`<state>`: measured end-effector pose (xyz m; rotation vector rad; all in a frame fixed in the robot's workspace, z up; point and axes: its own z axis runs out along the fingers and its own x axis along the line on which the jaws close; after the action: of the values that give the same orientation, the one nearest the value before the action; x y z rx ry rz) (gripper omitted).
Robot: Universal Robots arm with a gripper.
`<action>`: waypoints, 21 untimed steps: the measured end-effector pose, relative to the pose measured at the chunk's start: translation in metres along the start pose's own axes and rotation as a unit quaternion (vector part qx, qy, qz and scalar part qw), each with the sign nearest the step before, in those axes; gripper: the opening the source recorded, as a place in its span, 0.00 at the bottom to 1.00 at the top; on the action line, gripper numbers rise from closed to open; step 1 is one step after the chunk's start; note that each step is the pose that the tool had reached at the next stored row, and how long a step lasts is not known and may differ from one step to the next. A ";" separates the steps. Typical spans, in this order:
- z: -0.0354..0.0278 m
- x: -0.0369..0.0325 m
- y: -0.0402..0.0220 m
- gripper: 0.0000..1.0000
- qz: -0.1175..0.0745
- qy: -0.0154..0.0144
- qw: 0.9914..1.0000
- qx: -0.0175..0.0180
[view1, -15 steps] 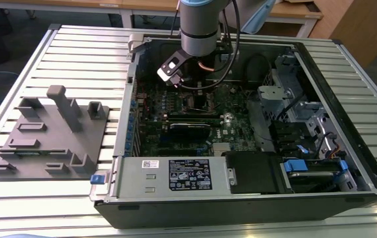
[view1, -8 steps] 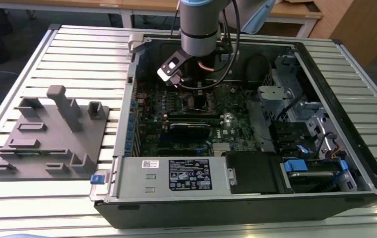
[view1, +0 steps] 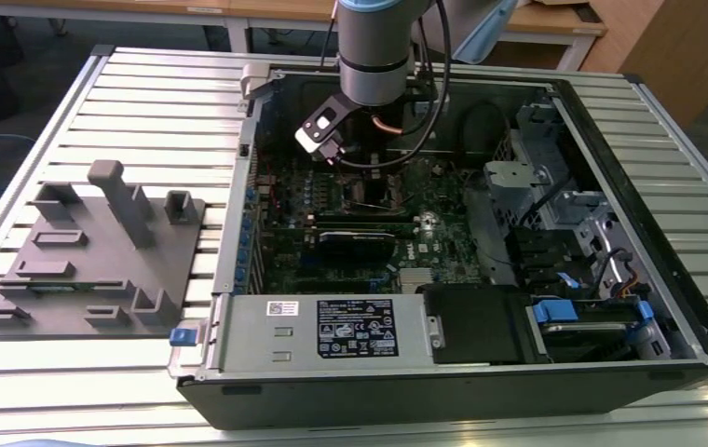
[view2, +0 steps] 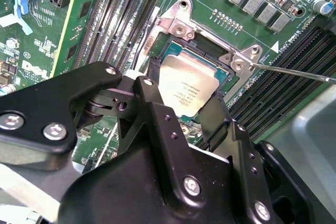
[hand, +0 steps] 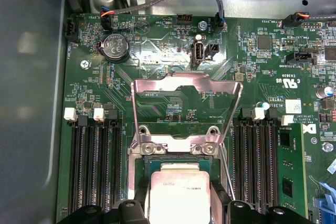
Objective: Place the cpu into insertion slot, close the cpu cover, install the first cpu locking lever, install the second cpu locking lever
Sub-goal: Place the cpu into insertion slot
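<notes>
The cpu [view2: 188,88] [hand: 178,188], a small square chip with a dull silver top, sits low over the insertion slot [view2: 211,59] [hand: 140,165], between my black fingers [view2: 152,109]. My gripper [view2: 185,97] [hand: 179,209] [view1: 373,156] hangs inside the open computer case with its fingers against two opposite edges of the chip. Whether the chip rests fully in the socket cannot be told. The cpu cover [hand: 157,83] stands tilted up and open behind the socket. A thin wire locking lever [view2: 294,71] [hand: 227,167] sticks out free beside the socket.
Long black memory slots [hand: 89,166] [hand: 257,166] flank the socket on both sides. A grey power supply box [view1: 329,328] lies at the case's near side, a drive cage [view1: 565,214] on the exterior view's right. A grey fixture plate [view1: 93,251] sits outside the case.
</notes>
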<state>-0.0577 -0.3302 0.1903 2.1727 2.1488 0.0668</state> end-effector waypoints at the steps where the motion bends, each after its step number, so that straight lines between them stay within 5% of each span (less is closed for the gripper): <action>1: 0.0000 0.0000 0.0000 0.54 0.000 0.000 1.000 0.000; 21: 0.0002 0.0000 0.0000 0.54 0.000 0.000 1.000 0.000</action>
<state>-0.0577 -0.3302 0.1900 2.1726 2.1488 0.0668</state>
